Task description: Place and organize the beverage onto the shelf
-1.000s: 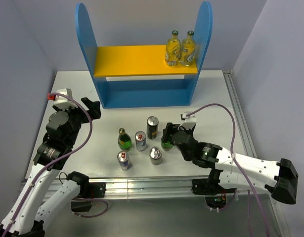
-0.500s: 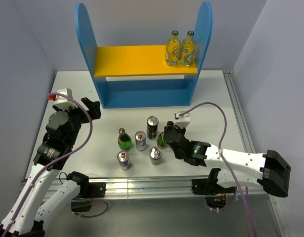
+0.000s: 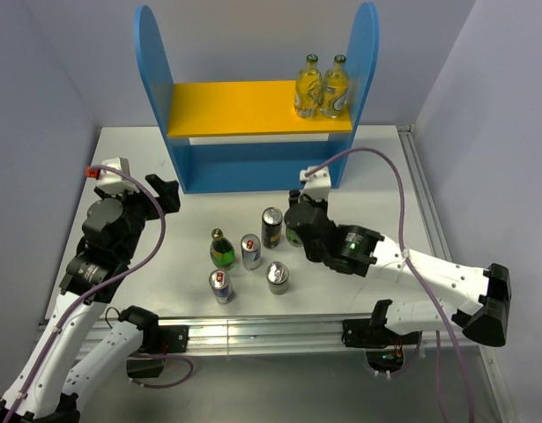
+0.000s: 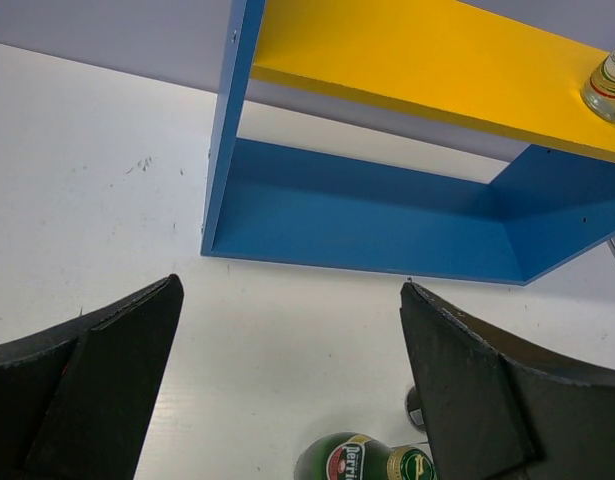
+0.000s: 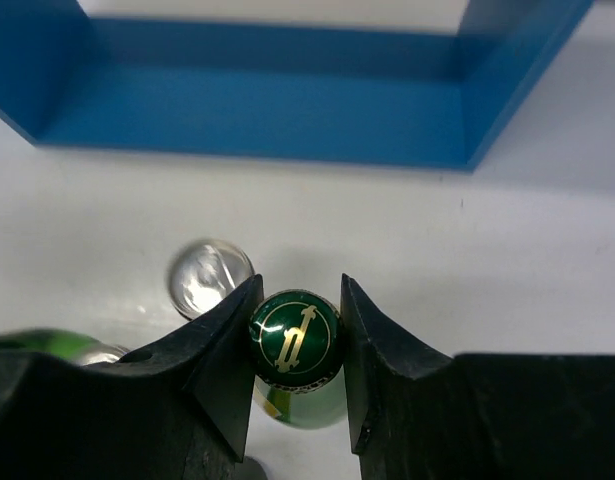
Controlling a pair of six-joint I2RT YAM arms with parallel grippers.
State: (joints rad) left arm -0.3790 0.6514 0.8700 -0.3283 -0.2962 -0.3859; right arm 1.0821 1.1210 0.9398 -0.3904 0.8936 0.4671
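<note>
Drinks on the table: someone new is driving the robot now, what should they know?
Left gripper open, empty, facing the shelf.
Right gripper shut on a green bottle by its cap.
Done: two bottles stand on the yellow board.
Left: the held bottle, a second green bottle and four cans on the table.

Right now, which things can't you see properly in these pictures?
- Top view: the held green bottle is almost all under the right gripper. The right wrist view shows little more than its cap.
- Left wrist view: another green bottle is cut off by the bottom edge. A bottle on the yellow board is cut off by the right edge.
- Top view: the writing on the cans is too small to read.
</note>
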